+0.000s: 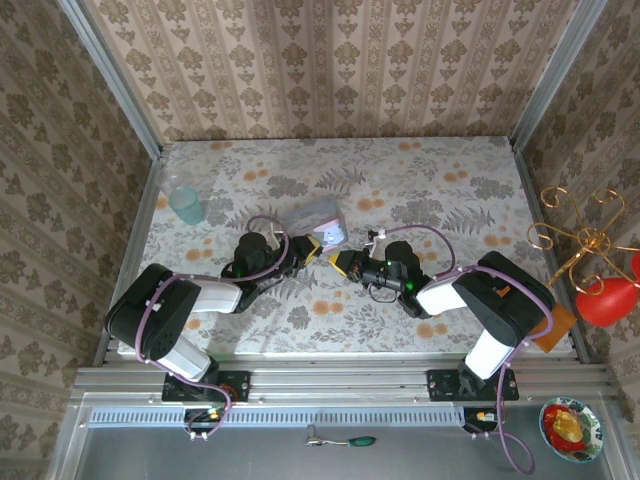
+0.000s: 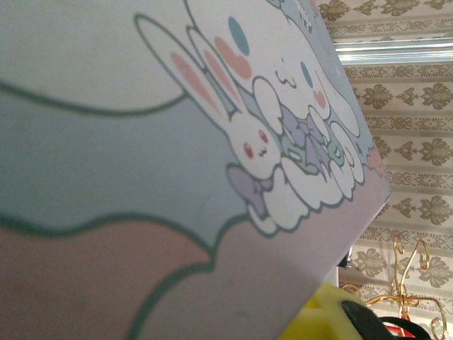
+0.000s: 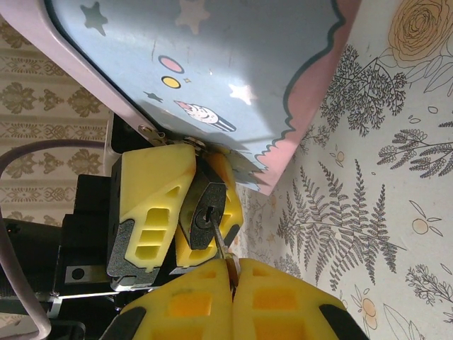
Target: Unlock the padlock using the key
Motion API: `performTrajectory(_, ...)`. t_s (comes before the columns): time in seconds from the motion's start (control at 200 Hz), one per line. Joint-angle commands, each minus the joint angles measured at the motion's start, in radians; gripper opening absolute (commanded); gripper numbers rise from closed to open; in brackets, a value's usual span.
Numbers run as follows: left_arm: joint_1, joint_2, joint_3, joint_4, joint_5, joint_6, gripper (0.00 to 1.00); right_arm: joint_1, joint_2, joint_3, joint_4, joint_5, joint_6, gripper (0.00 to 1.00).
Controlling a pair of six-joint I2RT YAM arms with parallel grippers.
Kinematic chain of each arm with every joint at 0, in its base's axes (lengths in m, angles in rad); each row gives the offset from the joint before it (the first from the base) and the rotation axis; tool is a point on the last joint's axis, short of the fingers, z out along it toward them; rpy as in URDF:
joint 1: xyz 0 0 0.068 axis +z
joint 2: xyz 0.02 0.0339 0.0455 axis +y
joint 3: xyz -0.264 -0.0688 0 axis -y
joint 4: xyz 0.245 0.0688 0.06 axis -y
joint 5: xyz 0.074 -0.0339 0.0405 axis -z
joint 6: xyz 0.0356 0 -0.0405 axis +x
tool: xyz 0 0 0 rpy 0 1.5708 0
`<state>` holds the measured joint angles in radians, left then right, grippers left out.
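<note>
Right gripper: yellow moulded plastic fingers with cut-out pockets and black pads, pressed together and pinching the key.
Key: thin metal blade, its tip seated in the keyhole and its bow hidden between the fingers.
Padlock: small dark block with rounded corners and a round keyway facing the right wrist camera, raised off the table just under the box's edge.
Left gripper: matching yellow fingers, narrow, clamped on either side of the padlock body.
Box: smooth, glossy, rigid, pale blue with pink scalloped border, stars and cartoon rabbits printed on it; a small metal ring at its rim sits close to the padlock top, the exact link unclear. It blocks most of the left wrist view.
Table: flat cloth printed with grey ferns and orange flowers.
Cup: translucent teal, upright, well apart at the far left.
Wire stand: gold curled wire, beyond the right rail.
</note>
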<state>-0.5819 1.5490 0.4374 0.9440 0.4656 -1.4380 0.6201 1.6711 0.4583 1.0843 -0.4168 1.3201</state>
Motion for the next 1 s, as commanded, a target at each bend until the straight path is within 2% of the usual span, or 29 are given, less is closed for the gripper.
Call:
performTrajectory(0.0,-0.032,-0.026,0.018,0.095,0.068,-0.012,0.0,0.021,-0.017,0.038,0.076,-0.03,-0.005,0.0)
performTrajectory(0.31,-0.033,-0.004,0.017,0.117,0.068,-0.022,0.0,0.035,-0.031,0.036,0.092,-0.044,-0.017,0.0)
performTrajectory(0.595,-0.034,0.001,0.02,0.132,0.074,-0.026,0.0,0.027,-0.062,0.022,0.019,-0.034,-0.067,0.0)
performTrajectory(0.79,-0.048,-0.002,0.034,0.13,0.097,-0.023,0.0,-0.007,-0.037,0.069,-0.004,-0.088,-0.073,0.0)
performTrajectory(0.995,-0.071,-0.002,0.07,0.089,0.133,0.006,0.0,-0.029,-0.052,0.133,-0.122,-0.161,-0.137,0.0)
